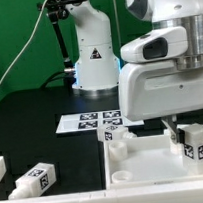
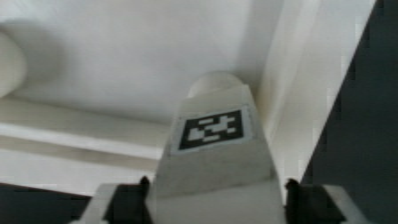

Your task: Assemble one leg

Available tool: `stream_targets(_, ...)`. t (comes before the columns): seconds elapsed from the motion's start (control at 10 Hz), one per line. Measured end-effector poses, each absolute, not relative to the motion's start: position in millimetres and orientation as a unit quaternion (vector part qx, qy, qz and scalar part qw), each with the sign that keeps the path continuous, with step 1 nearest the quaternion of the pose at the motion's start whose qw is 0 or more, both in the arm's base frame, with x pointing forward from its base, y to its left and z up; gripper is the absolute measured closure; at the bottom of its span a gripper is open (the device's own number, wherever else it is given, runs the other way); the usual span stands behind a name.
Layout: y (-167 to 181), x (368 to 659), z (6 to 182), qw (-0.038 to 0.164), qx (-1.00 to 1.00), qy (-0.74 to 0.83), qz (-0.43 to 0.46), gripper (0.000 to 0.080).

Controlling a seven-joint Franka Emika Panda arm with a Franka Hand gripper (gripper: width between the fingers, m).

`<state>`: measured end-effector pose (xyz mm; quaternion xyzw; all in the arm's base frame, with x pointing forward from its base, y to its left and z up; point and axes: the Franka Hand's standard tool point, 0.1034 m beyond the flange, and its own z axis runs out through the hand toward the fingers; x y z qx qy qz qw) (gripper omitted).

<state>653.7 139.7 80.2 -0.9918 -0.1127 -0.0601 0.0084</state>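
Exterior view shows a black table with a large white panel (image 1: 145,158) lying flat at the front, raised sockets at its corners. From where I stand, the task looks about midway: one leg (image 1: 197,141) is already in the arm's grasp and held upright just above the panel's near right corner, right under the wrist, but I judge it not yet seated or screwed in. That joining step is what remains.

The arm reaches in from above, its bulky white wrist housing pointing straight down. The gripper (image 1: 192,133) hangs vertical over that corner, mostly hidden by the housing.

Off to the gripper's side, on the exterior view's left, two spare legs (image 1: 31,182) lie on the table, well apart from the panel. Behind the gripper, a marker board (image 1: 88,121) sits flat near the robot's base.

Wrist view looks down the held leg (image 2: 214,145), its tag facing the camera, with dark fingertips (image 2: 128,200) pressed narrowly against both sides of it. Pale panel surfaces lie beneath.
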Motion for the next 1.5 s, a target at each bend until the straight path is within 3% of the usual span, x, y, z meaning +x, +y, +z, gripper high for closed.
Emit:
stream_targets(0.5, 140.1, 653.6, 80.1, 0.015, -0.998, -0.030, -0.059, 0.0517)
stream_targets(1.1, 141.1, 652.5, 79.4, 0.051, -0.939, 0.336, -0.057, 0.0517)
stream_targets(1.5, 141.3, 652.1, 79.6, 0.057, -0.864, 0.498, -0.041, 0.0517)
